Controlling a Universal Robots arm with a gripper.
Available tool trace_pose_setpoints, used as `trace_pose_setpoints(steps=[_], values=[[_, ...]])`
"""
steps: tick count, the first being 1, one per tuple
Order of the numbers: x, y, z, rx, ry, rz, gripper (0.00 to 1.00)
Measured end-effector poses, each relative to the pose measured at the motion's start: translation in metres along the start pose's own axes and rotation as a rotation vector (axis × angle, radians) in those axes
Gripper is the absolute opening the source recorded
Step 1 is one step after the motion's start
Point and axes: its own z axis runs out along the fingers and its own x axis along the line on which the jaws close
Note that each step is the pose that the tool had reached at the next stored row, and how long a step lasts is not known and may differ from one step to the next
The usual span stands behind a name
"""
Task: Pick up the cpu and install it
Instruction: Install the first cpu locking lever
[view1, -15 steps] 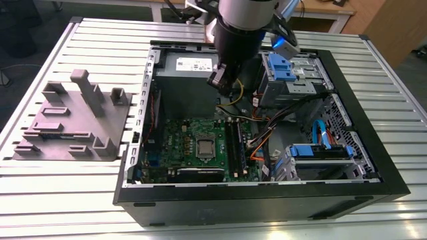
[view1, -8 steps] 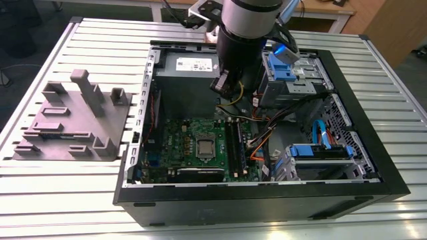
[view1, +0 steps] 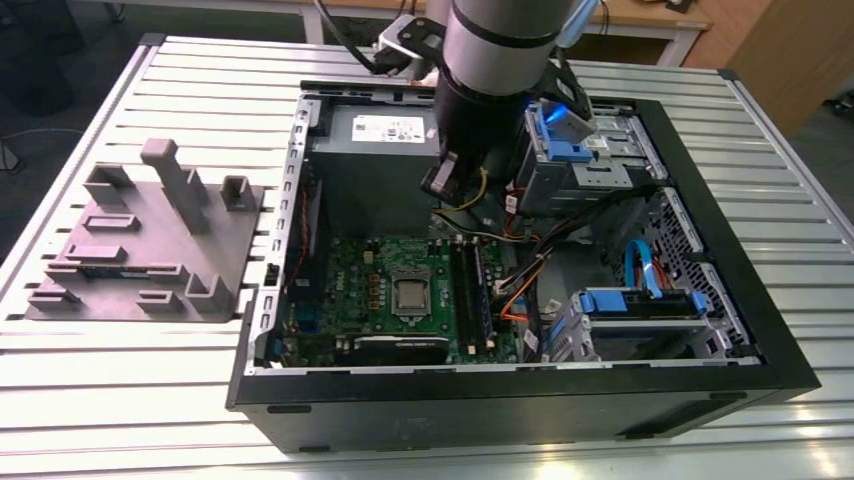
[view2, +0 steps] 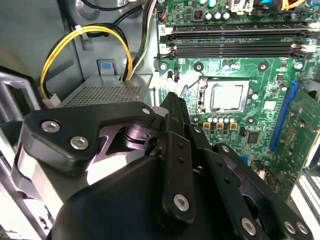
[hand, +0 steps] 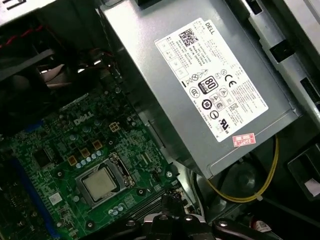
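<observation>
The cpu (view1: 410, 292) is a small silvery square lying flat in the socket in the middle of the green motherboard (view1: 347, 290), inside the open computer case. Both wrist views show the cpu (view2: 228, 96) (hand: 100, 181) framed by the socket's metal frame. My gripper (view1: 442, 183) hangs above the case, over the board's far edge near the power supply, and is clear of the cpu. Its black fingers (view2: 172, 107) meet at the tip with nothing between them, and the same tip of the gripper (hand: 167, 200) shows in the first wrist view.
A grey power supply (view1: 380, 130) (hand: 210, 95) with a white label stands at the far end of the case. Yellow cables (view2: 85, 35) loop beside it. Memory slots (view2: 235, 42) and blue drive cages (view1: 641, 300) flank the board. A grey fixture block (view1: 147, 250) sits at the exterior view's left.
</observation>
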Motion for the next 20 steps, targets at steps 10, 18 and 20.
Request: trace_pose_setpoints(steps=[10,18,20], values=[[0.0018,-0.0018,0.0181,-0.0010,0.0009,-0.010,0.10],[0.0035,-0.0033,0.0325,-0.0020,0.0017,-0.021,0.10],[0.0038,-0.0037,0.0359,-0.0021,0.0019,-0.021,0.10]])
